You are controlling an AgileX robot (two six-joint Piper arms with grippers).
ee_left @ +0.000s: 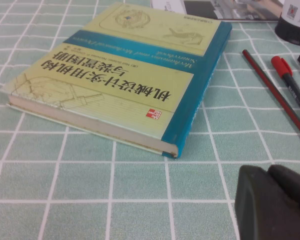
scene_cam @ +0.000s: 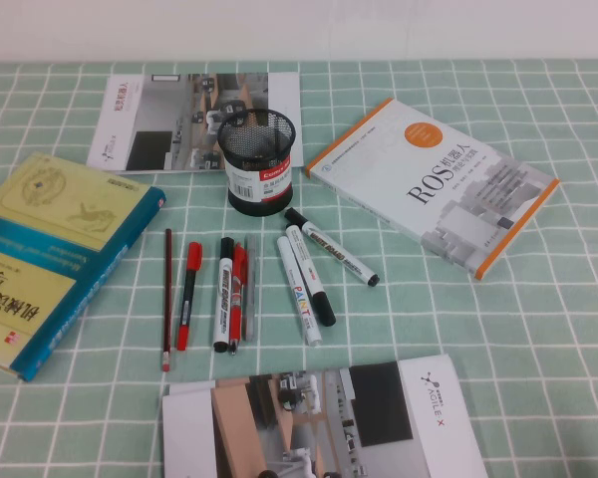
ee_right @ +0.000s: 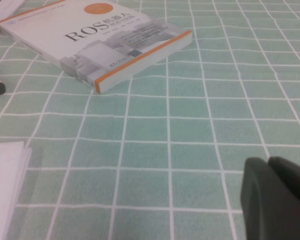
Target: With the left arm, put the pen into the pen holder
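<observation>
The pen (scene_cam: 166, 299) is a thin maroon stick lying on the green checked cloth, leftmost in a row of pens and markers. It also shows in the left wrist view (ee_left: 275, 92). The pen holder (scene_cam: 257, 159) is a black mesh cup with a red-and-white label, standing upright behind the row; its base shows in the left wrist view (ee_left: 295, 22). Neither arm shows in the high view. My left gripper (ee_left: 270, 172) is shut and empty, low over the cloth in front of the teal book, short of the pen. My right gripper (ee_right: 267, 162) is shut and empty over bare cloth.
A teal-and-yellow book (scene_cam: 50, 254) lies left of the pen. A black pen with a red cap (scene_cam: 188, 294) lies right beside the pen, then several markers (scene_cam: 299, 284). A white ROS book (scene_cam: 434, 179) lies at the right, a magazine (scene_cam: 194, 119) behind, a booklet (scene_cam: 319, 423) in front.
</observation>
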